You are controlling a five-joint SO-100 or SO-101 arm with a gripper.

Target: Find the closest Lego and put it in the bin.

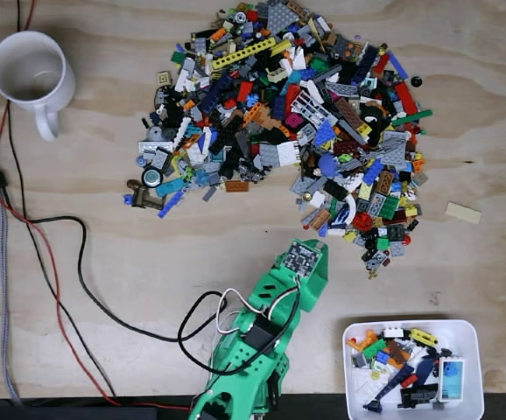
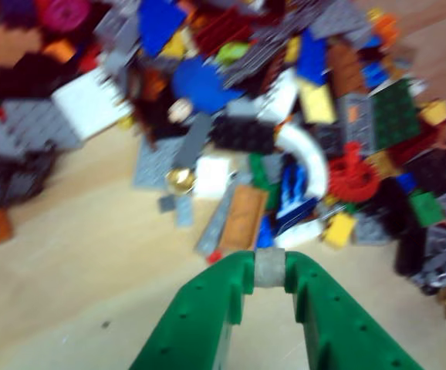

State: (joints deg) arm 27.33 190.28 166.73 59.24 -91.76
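Wrist view: gripper point(image 2: 269, 266) pinches grey Lego point(image 2: 269, 267) beside pile point(image 2: 285, 139).

A brick pile point(image 1: 297, 122) fills the upper centre, a mug point(image 1: 30, 74) upper left, a white bin point(image 1: 413, 367) lower right, a green arm point(image 1: 262, 350) bottom centre.

No words, numbers or signs can be read on anything here; the bricks and the cup are too blurry or plain.
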